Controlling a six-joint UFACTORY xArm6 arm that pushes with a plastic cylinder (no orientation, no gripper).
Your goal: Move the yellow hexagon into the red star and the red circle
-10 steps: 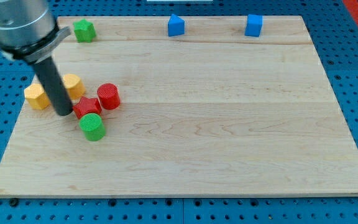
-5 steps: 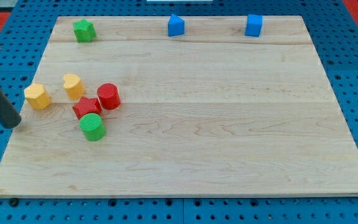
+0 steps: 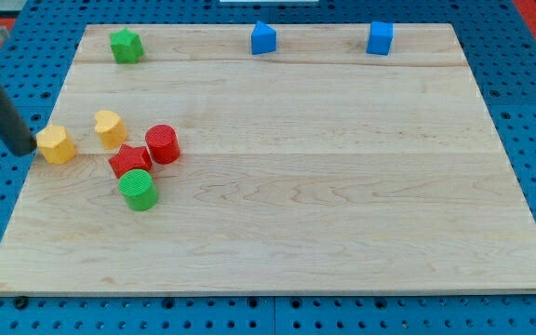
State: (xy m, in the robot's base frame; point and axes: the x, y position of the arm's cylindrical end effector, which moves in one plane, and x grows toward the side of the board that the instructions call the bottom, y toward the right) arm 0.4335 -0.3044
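The landmark was the yellow hexagon [image 3: 56, 144], which lay near the left edge of the wooden bench [image 3: 296, 186], about halfway down that edge. My tip [image 3: 24, 149] stood just to the view's left of the hexagon, touching it or a hair short of it; which of the two could not be told. The rod rose from there toward the view's upper left corner. The arm carried no jawed end effector, only this plain rod, so it held nothing and had no opening to be wide or narrow.

Just to the right of the hexagon and slightly higher in the view sat a yellow heart-shaped block [image 3: 110, 127], apart from it. Further right of the hexagon, and a little lower, lay the red star [image 3: 130, 160], with the red circle [image 3: 163, 143] touching the star's upper right side. A green circle [image 3: 139, 189] rested against the star's lower edge.

Well above the hexagon, by the bench's top edge, stood a green star-like block [image 3: 126, 45]. Far to the hexagon's upper right, along that same top edge, were two blue blocks: one peaked [image 3: 263, 38], one a cube [image 3: 380, 38].
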